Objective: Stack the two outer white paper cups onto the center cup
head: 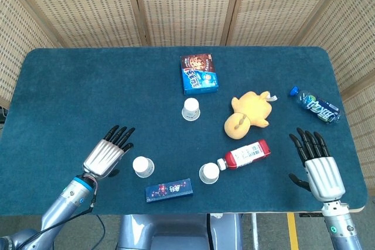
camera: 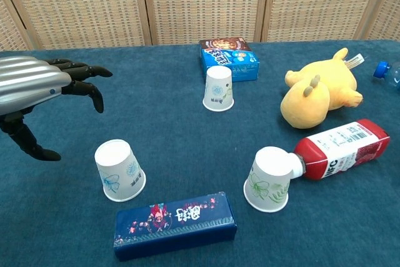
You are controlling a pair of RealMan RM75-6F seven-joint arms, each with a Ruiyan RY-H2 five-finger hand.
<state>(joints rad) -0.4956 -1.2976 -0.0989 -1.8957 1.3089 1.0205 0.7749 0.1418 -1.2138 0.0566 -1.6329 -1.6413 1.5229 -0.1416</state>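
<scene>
Three upside-down white paper cups stand on the blue table: one at the front left (head: pixel 143 167) (camera: pixel 119 170), one at the front middle (head: pixel 208 173) (camera: pixel 269 179), one further back (head: pixel 191 109) (camera: pixel 219 89). My left hand (head: pixel 108 155) (camera: pixel 39 87) hovers open just left of the front-left cup, fingers spread and not touching it. My right hand (head: pixel 319 166) stays open near the table's right front edge, holding nothing; the chest view does not show it.
A dark blue box (head: pixel 169 189) (camera: pixel 175 225) lies in front of the cups. A red bottle (head: pixel 246 155) (camera: pixel 339 149) lies against the front-middle cup. A yellow plush toy (head: pixel 247 115), a cookie box (head: pixel 199 74) and a water bottle (head: pixel 315 105) lie further back.
</scene>
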